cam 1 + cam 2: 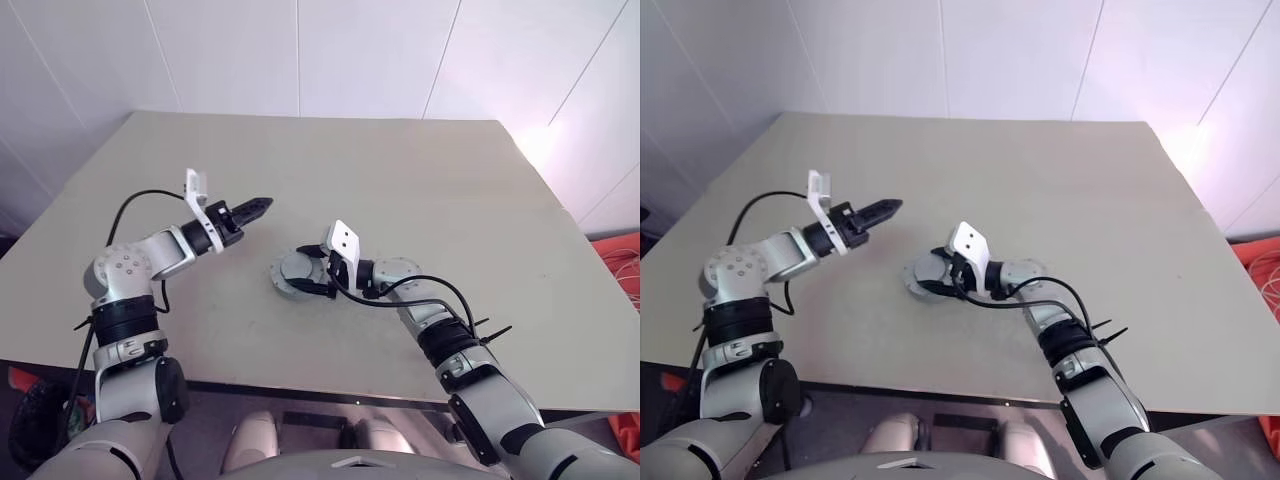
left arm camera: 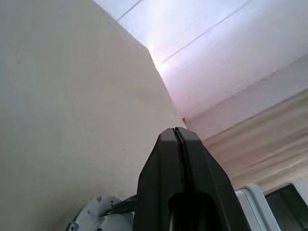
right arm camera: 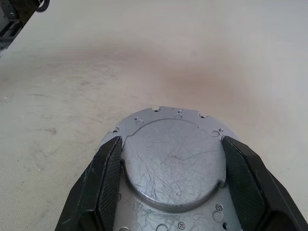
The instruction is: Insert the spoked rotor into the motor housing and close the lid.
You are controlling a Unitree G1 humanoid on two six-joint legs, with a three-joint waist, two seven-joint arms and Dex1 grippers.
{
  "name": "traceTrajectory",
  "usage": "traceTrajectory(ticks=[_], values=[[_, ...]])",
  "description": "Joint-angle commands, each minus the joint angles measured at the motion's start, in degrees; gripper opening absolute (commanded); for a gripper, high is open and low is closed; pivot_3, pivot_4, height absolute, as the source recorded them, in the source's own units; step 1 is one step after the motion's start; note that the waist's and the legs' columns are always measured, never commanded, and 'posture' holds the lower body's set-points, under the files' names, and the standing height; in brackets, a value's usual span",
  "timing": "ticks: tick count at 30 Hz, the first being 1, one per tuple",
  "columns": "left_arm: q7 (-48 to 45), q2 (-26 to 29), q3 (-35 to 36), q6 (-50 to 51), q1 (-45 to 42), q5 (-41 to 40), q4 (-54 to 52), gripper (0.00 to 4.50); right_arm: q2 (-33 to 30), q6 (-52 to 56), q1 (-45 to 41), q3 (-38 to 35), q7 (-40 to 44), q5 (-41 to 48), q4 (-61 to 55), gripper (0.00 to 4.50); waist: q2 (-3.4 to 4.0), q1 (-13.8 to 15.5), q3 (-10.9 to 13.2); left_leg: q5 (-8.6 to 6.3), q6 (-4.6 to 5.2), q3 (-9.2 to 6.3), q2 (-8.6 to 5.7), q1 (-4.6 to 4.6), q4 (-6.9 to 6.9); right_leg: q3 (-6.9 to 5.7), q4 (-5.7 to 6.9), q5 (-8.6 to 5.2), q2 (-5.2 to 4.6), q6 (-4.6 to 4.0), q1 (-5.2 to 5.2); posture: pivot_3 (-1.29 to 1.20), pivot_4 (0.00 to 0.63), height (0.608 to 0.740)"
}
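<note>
The motor housing (image 1: 288, 272) lies on the table as a round silver-grey puck. The lid (image 3: 173, 166) lies flat on top of it, scratched silver face up, over a flange with small holes. The spoked rotor is hidden. My right gripper (image 3: 172, 139) reaches in from the right, and its two black fingers (image 3: 108, 178) press on opposite sides of the raised disc. My left gripper (image 1: 262, 206) hangs above the table to the left of the housing, apart from it. It points level toward the right, and its fingertips (image 2: 175, 132) are pressed together on nothing.
The beige table (image 1: 400, 160) spreads wide behind and to both sides of the housing. An orange object with loose cables (image 1: 620, 262) lies off the table's right edge. White wall panels stand behind the far edge.
</note>
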Motion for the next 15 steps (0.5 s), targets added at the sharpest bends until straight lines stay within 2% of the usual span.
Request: traceTrajectory(ticks=[1, 6, 15], values=[[-0.7, 2.8, 0.4, -1.5, -1.8, -1.7, -2.0, 0.02, -1.8, 3.3, 1.0, 1.0, -1.3, -3.7, 3.6, 3.15, -0.01, 0.0, 0.0, 0.00, 0.00, 0.00, 0.00, 0.00, 0.00, 0.00, 0.00, 0.00, 0.00, 0.00, 0.00, 0.00, 0.000, 0.740], [-0.7, 4.9, 0.1, -2.2, -1.4, -2.1, -1.4, 0.02, -1.8, 3.9, 0.6, 1.6, -1.2, -4.1, 3.9, 3.15, 0.00, -0.1, 0.0, 0.00, -0.01, 0.00, 0.00, 0.04, 0.00, 0.00, 0.01, 0.00, 0.00, 0.01, 0.00, 0.00, 0.000, 0.740], [0.0, 3.7, -2.3, -2.9, 0.2, -2.1, -3.1, 0.02, -4.4, 5.2, 0.4, 2.6, 0.0, -4.6, 2.7, 3.15, 0.00, 0.0, 0.0, 0.00, -0.01, 0.00, 0.00, 0.02, 0.00, 0.00, 0.00, 0.00, 0.00, 0.00, 0.01, 0.00, 0.000, 0.740]])
